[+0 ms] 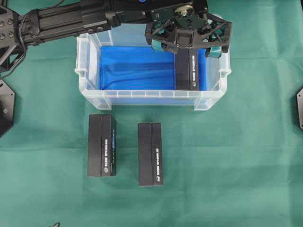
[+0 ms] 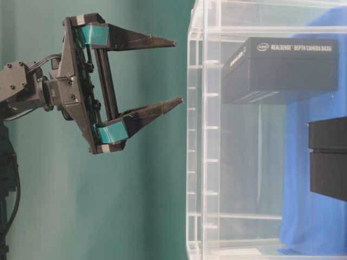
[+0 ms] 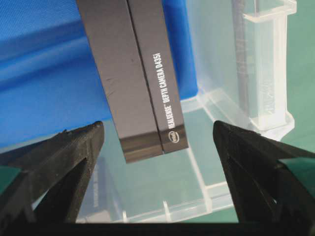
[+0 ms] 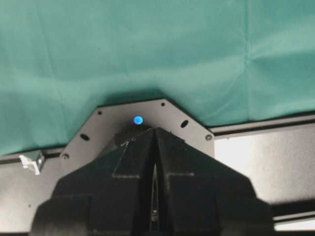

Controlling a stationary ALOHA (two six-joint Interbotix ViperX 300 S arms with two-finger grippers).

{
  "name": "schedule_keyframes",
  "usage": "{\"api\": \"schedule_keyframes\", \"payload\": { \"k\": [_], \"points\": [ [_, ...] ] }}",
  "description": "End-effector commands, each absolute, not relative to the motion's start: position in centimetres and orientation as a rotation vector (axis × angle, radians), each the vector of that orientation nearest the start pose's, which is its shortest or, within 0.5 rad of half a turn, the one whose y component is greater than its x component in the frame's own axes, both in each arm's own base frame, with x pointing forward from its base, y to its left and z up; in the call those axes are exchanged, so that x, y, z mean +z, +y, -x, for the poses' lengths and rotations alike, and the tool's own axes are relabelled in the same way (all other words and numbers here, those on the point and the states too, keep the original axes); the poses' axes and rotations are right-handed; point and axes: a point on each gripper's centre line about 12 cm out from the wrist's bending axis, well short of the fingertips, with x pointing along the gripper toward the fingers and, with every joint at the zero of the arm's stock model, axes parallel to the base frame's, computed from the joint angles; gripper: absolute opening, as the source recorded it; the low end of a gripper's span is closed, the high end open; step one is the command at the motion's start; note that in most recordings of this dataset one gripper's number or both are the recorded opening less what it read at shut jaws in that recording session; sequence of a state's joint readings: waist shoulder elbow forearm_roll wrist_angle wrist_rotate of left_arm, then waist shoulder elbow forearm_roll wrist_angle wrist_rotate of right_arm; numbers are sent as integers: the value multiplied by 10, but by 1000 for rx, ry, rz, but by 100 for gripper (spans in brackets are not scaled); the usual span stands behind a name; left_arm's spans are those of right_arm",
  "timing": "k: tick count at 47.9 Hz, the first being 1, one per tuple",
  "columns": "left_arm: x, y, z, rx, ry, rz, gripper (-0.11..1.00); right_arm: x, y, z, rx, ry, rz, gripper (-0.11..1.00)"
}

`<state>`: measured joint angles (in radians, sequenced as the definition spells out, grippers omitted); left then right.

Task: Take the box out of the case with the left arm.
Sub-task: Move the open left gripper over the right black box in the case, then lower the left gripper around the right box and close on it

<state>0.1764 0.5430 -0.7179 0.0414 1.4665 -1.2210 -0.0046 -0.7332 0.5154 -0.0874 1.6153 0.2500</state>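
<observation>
1. Case (image 1: 90, 75): clear plastic bin with a ribbed rim and a blue sheet (image 1: 137, 68) on its bottom, standing on the green cloth (image 1: 236, 156).
2. Box (image 1: 188, 71): long and black with white "RealSense Depth Camera D435i" print, lying flat inside the case along its right wall, on the blue sheet.
3. Left arm (image 1: 57, 21) comes in from the upper left and crosses over the case's back rim.
4. Left gripper (image 1: 187, 45): fingers spread wide, hanging over the far end of the box inside the case. In the left wrist view the two black fingertips (image 3: 64, 147) sit either side of the box end with a clear gap on each side, nothing pinched. Teal pads show on the fingers.
5. Two more black boxes of the same kind lie outside the case on the cloth, just in front of its front wall: one toward the left (image 1: 101, 145), one near the middle (image 1: 149, 154), set apart from each other and lengthwise like the one inside.
6. Right gripper (image 4: 155, 196): seen only in its own wrist view, fingers pressed together, nothing between them, over a black plate and the green cloth, away from the case.
</observation>
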Motion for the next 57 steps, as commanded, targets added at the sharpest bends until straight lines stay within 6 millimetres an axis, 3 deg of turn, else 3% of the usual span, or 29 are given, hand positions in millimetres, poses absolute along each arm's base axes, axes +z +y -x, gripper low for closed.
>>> {"api": "schedule_keyframes", "payload": {
  "k": [1, 57],
  "points": [
    [308, 100, -523, 932, 975, 1126, 98, 342, -11, -157, -251, 1368, -153, 0],
    [299, 100, -521, 948, 997, 1123, 98, 342, -11, -157, -251, 1367, -153, 0]
  ]
}}
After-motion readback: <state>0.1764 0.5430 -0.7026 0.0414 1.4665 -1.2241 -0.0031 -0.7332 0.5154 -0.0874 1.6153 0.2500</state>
